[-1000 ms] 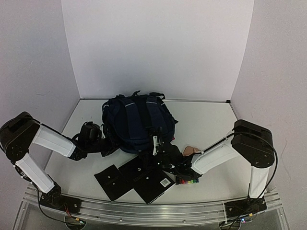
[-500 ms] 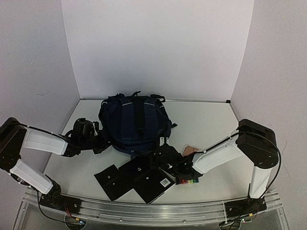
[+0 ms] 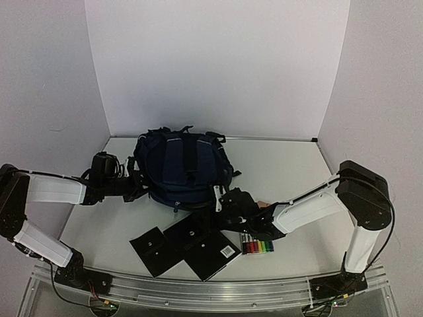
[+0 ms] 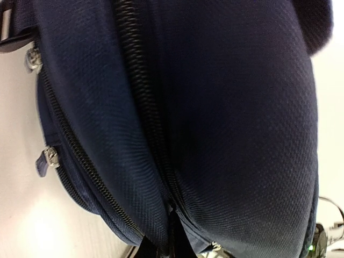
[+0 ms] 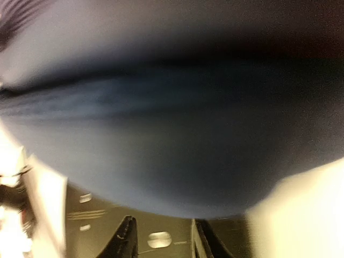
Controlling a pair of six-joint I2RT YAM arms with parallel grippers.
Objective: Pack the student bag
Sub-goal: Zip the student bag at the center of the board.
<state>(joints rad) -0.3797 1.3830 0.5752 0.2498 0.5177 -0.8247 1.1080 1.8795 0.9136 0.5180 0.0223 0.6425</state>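
The student bag, navy blue with dark straps, lies straps-up in the middle of the table. My left gripper is at its left side, shut on the bag's fabric along a zipper seam. In the left wrist view the student bag fills the frame and the left gripper pinches the fabric at the bottom edge. My right gripper sits at the bag's near right edge, open. The right wrist view is blurred: the right gripper has its dark fingers apart below the student bag, with nothing between them.
Black notebooks lie fanned out in front of the bag, partly under my right gripper. A pack of coloured markers lies to their right. A small pinkish object shows beside the right arm. White walls close the back and sides.
The left gripper shut on the bag and drew it left and toward the back. The right gripper opened at the bag's near edge. The marker pack is now uncovered.
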